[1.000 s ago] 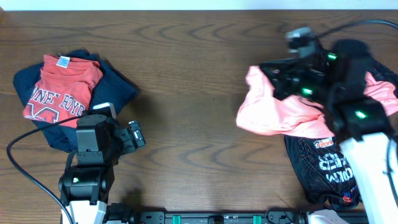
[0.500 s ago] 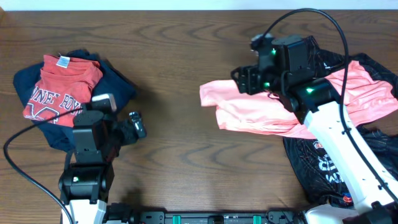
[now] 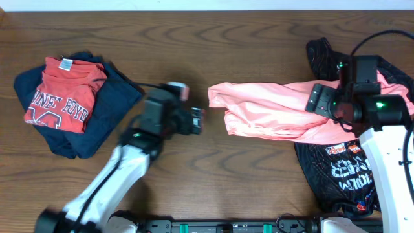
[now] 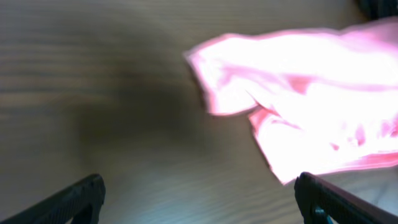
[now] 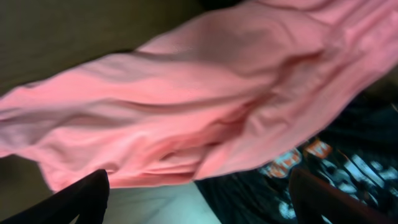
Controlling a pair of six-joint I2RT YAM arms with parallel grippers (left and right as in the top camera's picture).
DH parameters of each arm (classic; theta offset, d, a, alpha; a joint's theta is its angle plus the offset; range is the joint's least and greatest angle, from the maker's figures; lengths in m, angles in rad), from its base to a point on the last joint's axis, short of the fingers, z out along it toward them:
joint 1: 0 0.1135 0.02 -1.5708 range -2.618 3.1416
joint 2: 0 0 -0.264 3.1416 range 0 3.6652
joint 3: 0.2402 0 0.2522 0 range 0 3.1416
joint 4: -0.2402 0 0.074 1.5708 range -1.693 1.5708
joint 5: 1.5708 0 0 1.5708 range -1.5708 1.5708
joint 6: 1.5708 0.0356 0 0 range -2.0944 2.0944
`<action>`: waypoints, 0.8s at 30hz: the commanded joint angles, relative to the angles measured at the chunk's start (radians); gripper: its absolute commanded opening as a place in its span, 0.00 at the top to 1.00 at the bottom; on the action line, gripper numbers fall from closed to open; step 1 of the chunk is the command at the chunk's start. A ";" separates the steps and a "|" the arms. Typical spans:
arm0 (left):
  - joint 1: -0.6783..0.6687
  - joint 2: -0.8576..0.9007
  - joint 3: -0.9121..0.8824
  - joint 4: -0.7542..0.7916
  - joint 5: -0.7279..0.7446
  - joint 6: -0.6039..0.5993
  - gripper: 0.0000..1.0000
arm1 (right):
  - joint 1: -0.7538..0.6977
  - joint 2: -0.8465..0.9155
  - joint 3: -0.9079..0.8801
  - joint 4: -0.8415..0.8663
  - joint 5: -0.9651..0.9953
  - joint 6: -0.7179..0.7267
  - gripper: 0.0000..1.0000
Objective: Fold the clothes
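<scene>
Soft matt pink cloth (image 3: 272,111), grained brown wood table (image 3: 213,45)

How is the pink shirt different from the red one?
The pink shirt lies stretched out long and crumpled; the red shirt is folded neatly. The red shirt has white letters; the pink shirt shows none. The pink shirt's end lies over a black shirt; the red shirt sits on a navy shirt. Both rest on the wooden table.
</scene>
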 commanded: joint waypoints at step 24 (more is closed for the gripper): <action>-0.346 0.503 0.014 0.592 0.005 -0.305 0.94 | -0.063 -0.005 0.012 -0.115 0.024 0.016 0.06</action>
